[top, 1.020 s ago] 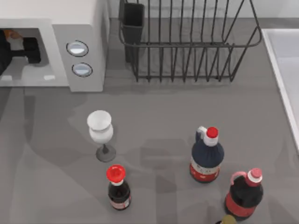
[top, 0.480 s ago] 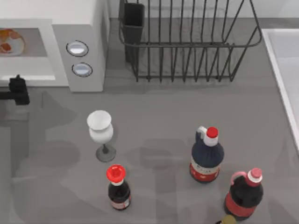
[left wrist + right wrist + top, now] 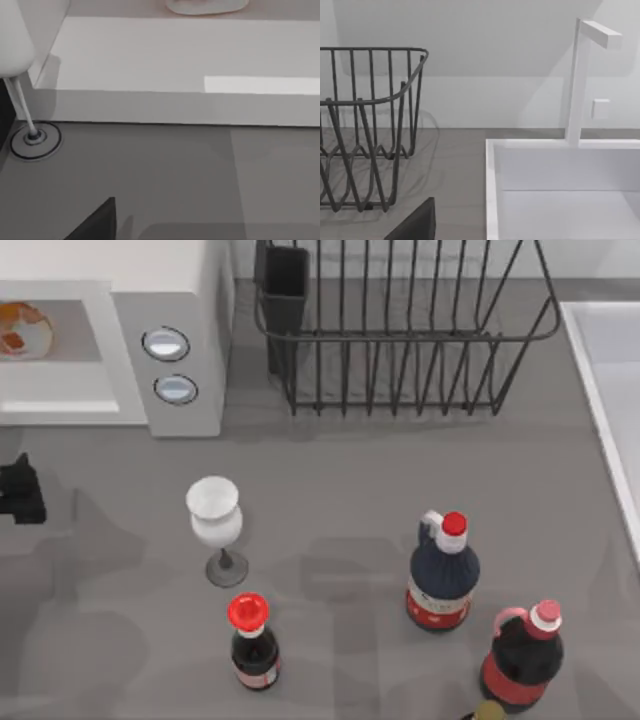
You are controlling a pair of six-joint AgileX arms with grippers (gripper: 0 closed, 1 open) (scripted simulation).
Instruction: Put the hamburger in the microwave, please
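The hamburger (image 3: 22, 328) lies inside the open microwave (image 3: 170, 300) at the table's (image 3: 340, 500) left rear, while the left gripper (image 3: 20, 495) hovers at the table's left edge in front of the microwave, holding nothing, its jaws' opening not discernible.

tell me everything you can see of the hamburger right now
The hamburger is a small, round, flat item, pale tan-orange with reddish-orange patches. It lies flat on the floor of the microwave, inside the open cavity, at the top view's far left, where the picture's edge cuts part of it off. Nothing grips it: the left gripper is out in front of the microwave, over the table. In the left wrist view a pale rounded edge of it shows beyond the microwave's white sill.
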